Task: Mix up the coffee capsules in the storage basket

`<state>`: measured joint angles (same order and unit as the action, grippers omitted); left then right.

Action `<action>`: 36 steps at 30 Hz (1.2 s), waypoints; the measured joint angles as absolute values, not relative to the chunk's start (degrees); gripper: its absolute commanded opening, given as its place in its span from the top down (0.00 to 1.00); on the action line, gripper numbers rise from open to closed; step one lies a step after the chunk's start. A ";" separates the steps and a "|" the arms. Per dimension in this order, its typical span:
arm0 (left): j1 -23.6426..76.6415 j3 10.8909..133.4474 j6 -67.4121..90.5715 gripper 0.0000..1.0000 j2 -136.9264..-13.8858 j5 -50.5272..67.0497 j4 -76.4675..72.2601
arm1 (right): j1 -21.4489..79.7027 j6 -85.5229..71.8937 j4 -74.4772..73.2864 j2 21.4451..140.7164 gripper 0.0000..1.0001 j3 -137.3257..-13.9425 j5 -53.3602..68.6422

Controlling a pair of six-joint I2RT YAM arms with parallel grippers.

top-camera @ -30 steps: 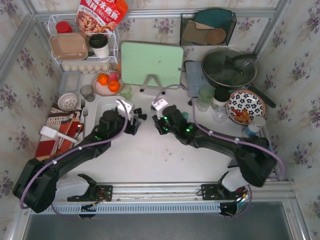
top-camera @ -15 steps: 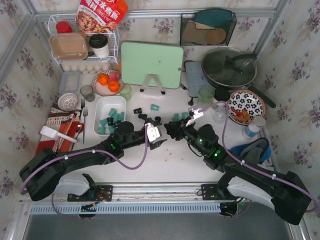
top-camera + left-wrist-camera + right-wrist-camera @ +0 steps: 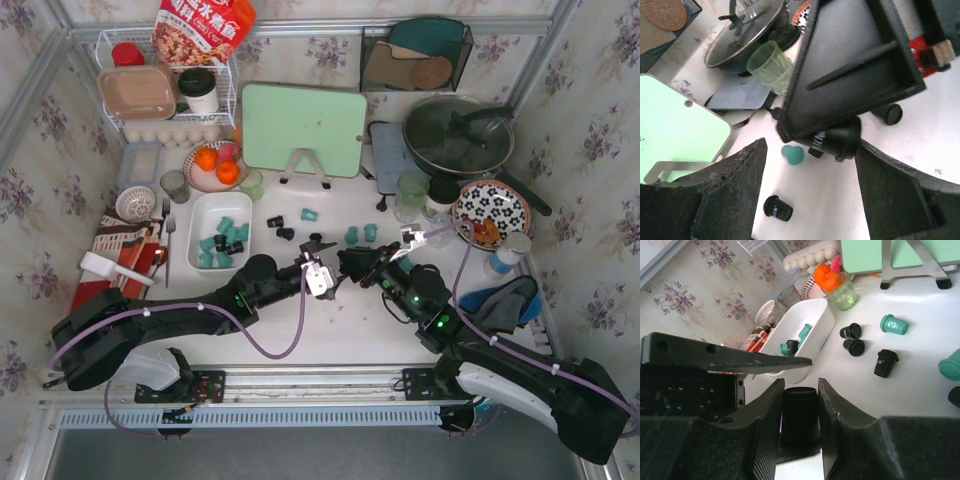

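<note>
The white storage basket (image 3: 212, 207) sits left of centre and holds several teal and black coffee capsules (image 3: 222, 241). More capsules lie loose on the table, among them a teal one (image 3: 308, 214) and a black one (image 3: 286, 233). My right gripper (image 3: 348, 264) is shut on a black capsule (image 3: 800, 415), held upright between its fingers (image 3: 765, 440). My left gripper (image 3: 328, 268) faces it tip to tip with its jaws open, and the held capsule (image 3: 837, 140) sits just beyond them. A teal capsule (image 3: 792, 154) and a black capsule (image 3: 778, 207) lie below the open jaws. The basket (image 3: 812, 337) also shows in the right wrist view.
A green cutting board on a stand (image 3: 303, 127) is behind the loose capsules. A translucent green cup (image 3: 411, 188), a lidded pan (image 3: 458, 135) and a patterned plate (image 3: 490, 212) stand at the back right. A fruit plate (image 3: 215, 165) and a wire rack (image 3: 165, 95) are at the back left.
Both arms have swung from beside the basket to mid-table, ending a little further right. The left jaws opened wider early in the second. The right jaws stayed as they were.
</note>
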<state>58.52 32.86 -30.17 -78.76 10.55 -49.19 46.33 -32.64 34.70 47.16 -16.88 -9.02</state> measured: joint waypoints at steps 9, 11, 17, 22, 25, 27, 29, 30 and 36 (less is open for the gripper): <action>59.46 33.06 -30.35 0.31 -79.77 8.38 -52.34 | 46.33 -37.21 37.74 47.03 0.74 -14.74 -10.76; 59.61 33.06 -30.35 0.31 -79.94 8.36 -52.47 | 46.33 -38.26 38.79 47.68 0.73 -14.35 -10.72; 59.70 33.06 -30.28 0.32 -80.27 8.40 -53.34 | 46.30 -40.12 40.36 49.65 0.69 -14.33 -10.04; 59.86 32.88 -30.22 0.33 -80.47 8.62 -53.98 | 46.30 -41.36 41.32 50.63 0.63 -14.33 -8.62; 59.92 32.56 -30.17 0.40 -80.47 8.64 -54.39 | 46.33 -41.63 41.47 50.70 0.58 -14.33 -7.31; 59.92 32.27 -30.13 0.51 -80.49 8.88 -54.48 | 46.33 -41.63 41.34 50.65 0.57 -14.35 -6.48; 59.90 32.12 -30.13 0.64 -80.47 8.82 -54.46 | 46.33 -41.63 40.97 50.43 0.57 -14.37 -5.78; 59.90 32.10 -30.15 0.70 -80.44 8.84 -54.41 | 46.33 -41.60 40.53 50.19 0.57 -14.39 -5.63; 59.94 32.10 -30.48 0.76 -79.85 8.82 -54.04 | 46.33 -41.06 36.56 47.83 0.45 -15.51 -5.23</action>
